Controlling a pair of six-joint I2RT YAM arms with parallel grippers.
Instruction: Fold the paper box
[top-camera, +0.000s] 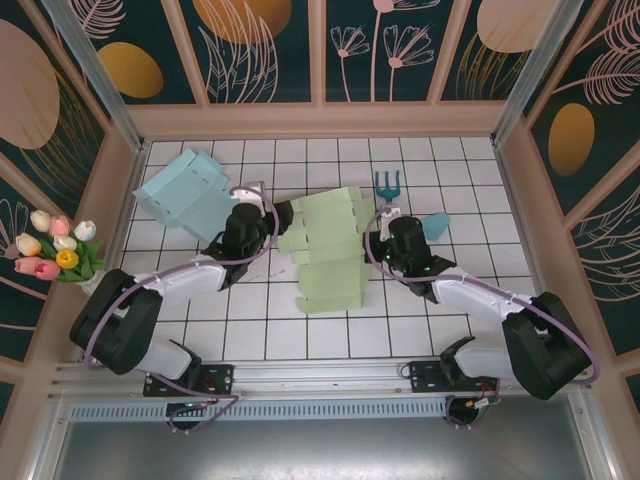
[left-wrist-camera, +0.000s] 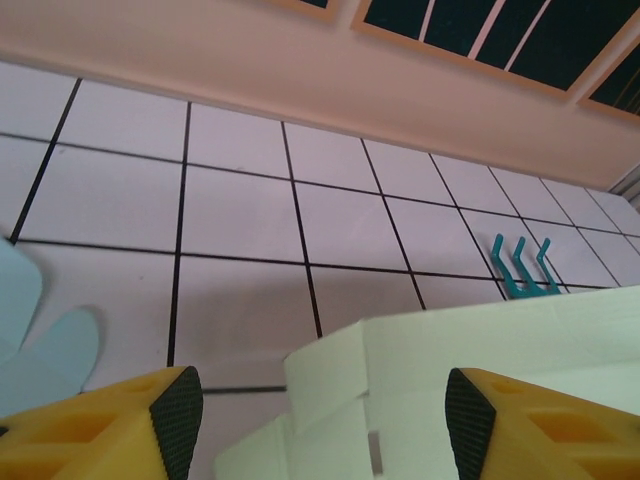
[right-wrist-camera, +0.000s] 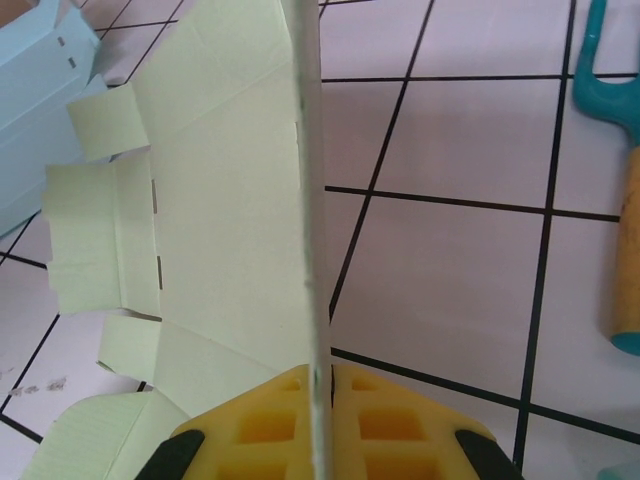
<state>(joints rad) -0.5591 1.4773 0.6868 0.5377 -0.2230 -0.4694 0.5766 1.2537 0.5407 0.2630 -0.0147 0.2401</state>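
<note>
- The paper box (top-camera: 325, 255), pale green and mostly flat, lies in the middle of the tiled worktop (top-camera: 460, 170) in the overhead view. Its flaps spread toward the upper left and one long panel runs down toward the lower centre.
- The right fingers (right-wrist-camera: 260, 430) are closed on the box's right-hand panel. They pinch its thin edge and hold it upright, so it shows edge-on up the middle of the right wrist picture.
- The left fingers (left-wrist-camera: 165, 420) stand apart, one on each side of the box's left flaps. They grip nothing, and I cannot tell whether either pad touches the card.
- My judgement is that the fold is early. One wall is being raised along a crease, and the end flaps and tabs are not yet tucked.
- The next move probably calls for the left fingers to close on or press down the near flap. That would pin the base, so the raised wall bends at its crease rather than dragging the whole sheet.
- The overhead view alone gives the layout. A pale blue box (top-camera: 185, 190) lies at upper left, a small garden fork (top-camera: 387, 184) sits just above the right arm, and tulips (top-camera: 55, 250) are at the left edge.
- The right wrist view adds the slots and stepped tabs on the inner face.
- The left wrist view adds the gap between the two pads and the flap's raised edge.
</note>
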